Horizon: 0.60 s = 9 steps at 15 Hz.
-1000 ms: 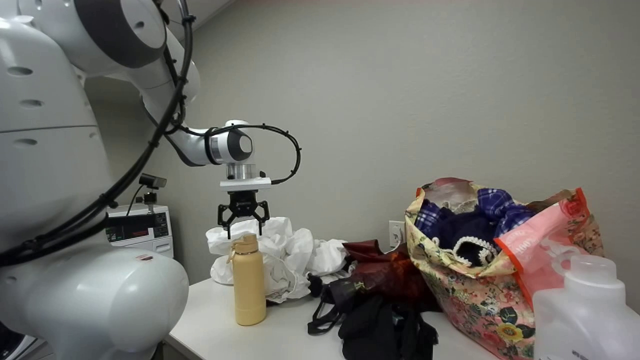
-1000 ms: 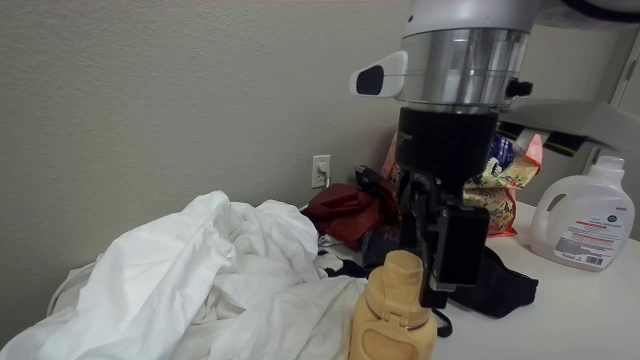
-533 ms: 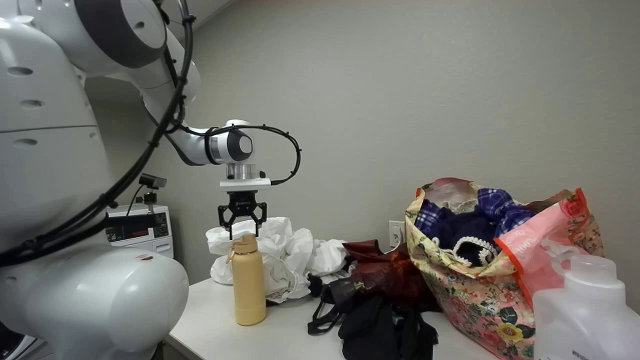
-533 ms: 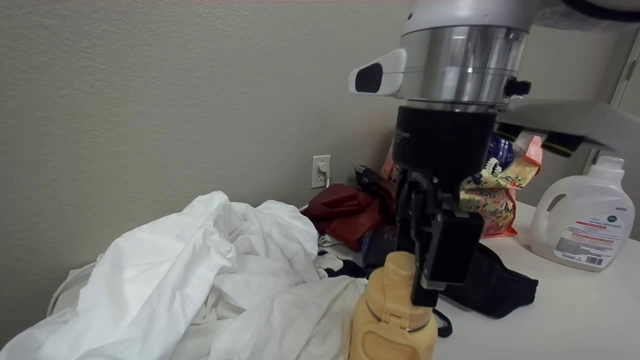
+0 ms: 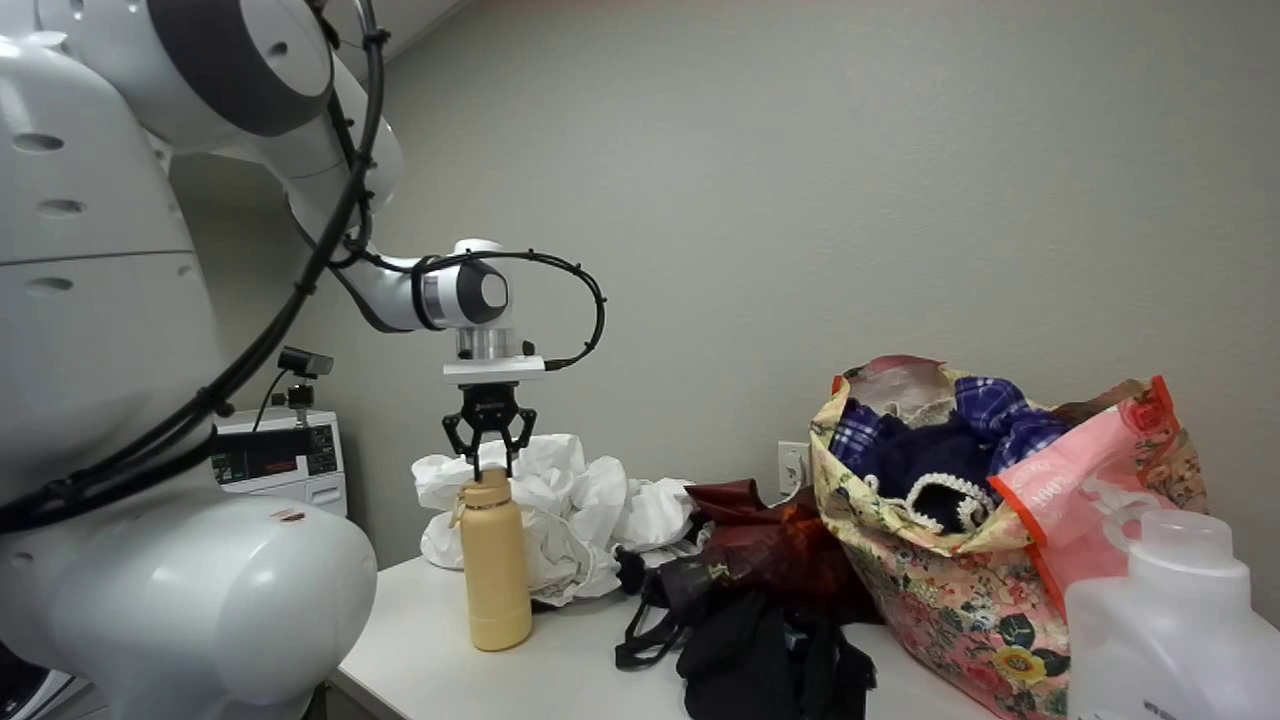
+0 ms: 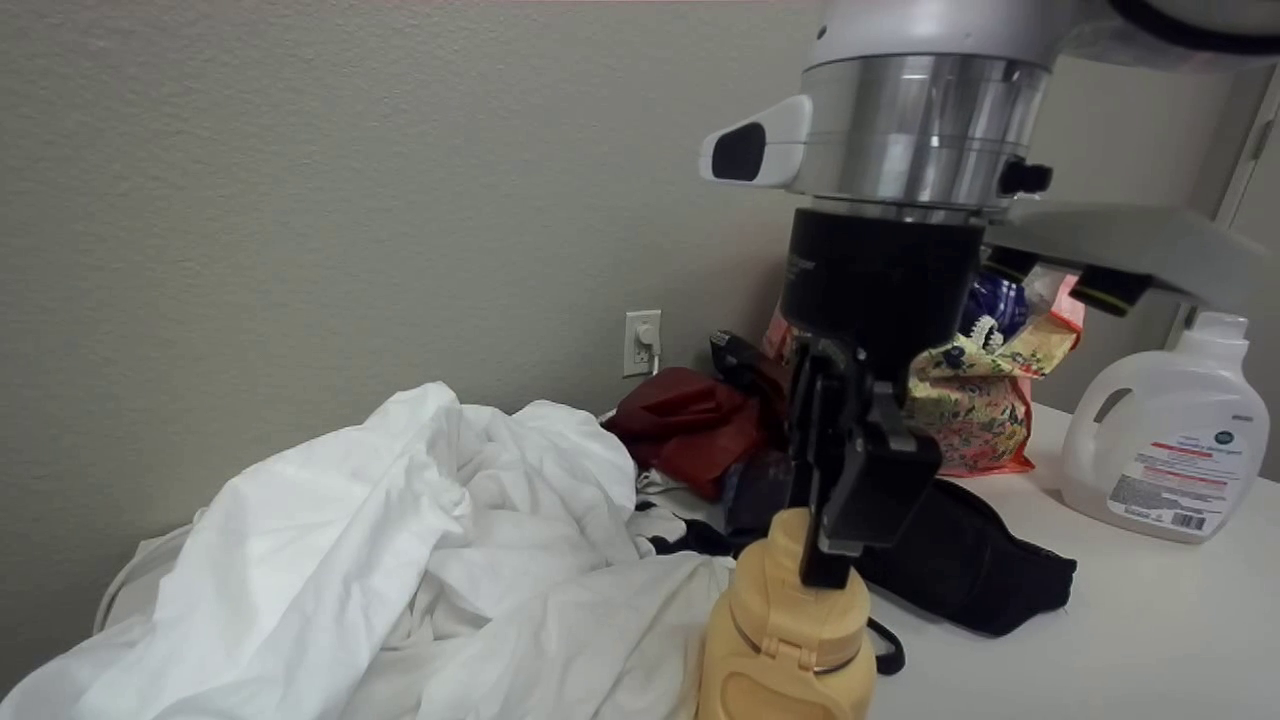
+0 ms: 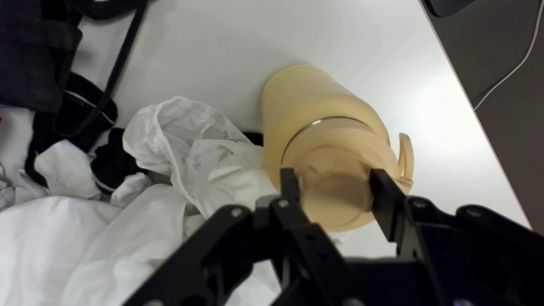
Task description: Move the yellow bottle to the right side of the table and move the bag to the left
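Note:
The yellow bottle (image 5: pixel 497 580) stands on the table (image 5: pixel 590 685), leaning very slightly, with its loop handle up at the cap. My gripper (image 7: pixel 334 180) is over it, pointing down, one black finger on each side of the cap. Both fingers look pressed against the cap in the wrist view, where the bottle (image 7: pixel 306 95) is seen from above. In an exterior view the near finger (image 6: pixel 828 560) overlaps the cap of the bottle (image 6: pixel 785 690). A soft dark red item (image 6: pixel 690 425) with black parts lies farther along; whether it is the bag I cannot tell.
Bunched white cloth (image 6: pixel 400 560) lies right beside the bottle. Black straps and a black pouch (image 6: pixel 980 560) lie farther along. A large floral bag (image 5: pixel 960 580) of clothes and a translucent jug (image 6: pixel 1170 430) stand beyond. The table edge (image 7: pixel 471 106) runs close by the bottle.
The fingers have come together from wide apart onto the bottle's cap. The bottle's top has shifted slightly, tilting it a little, while its base stays in place.

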Each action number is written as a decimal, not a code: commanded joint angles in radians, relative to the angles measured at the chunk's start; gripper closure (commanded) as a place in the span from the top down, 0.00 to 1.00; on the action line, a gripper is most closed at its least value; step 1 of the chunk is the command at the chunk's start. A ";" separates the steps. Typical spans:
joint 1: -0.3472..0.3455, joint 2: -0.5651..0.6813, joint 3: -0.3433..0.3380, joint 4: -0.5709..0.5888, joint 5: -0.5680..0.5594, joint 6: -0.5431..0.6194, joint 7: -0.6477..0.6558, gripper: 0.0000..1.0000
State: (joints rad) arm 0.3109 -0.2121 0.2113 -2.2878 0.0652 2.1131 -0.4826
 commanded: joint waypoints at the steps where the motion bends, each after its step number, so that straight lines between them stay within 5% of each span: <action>1: -0.008 -0.011 -0.004 -0.019 0.003 0.021 0.020 0.21; 9: -0.096 -0.057 -0.090 0.006 -0.008 -0.003 0.077 0.21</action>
State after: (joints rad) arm 0.2525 -0.2238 0.1534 -2.2865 0.0596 2.1137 -0.4317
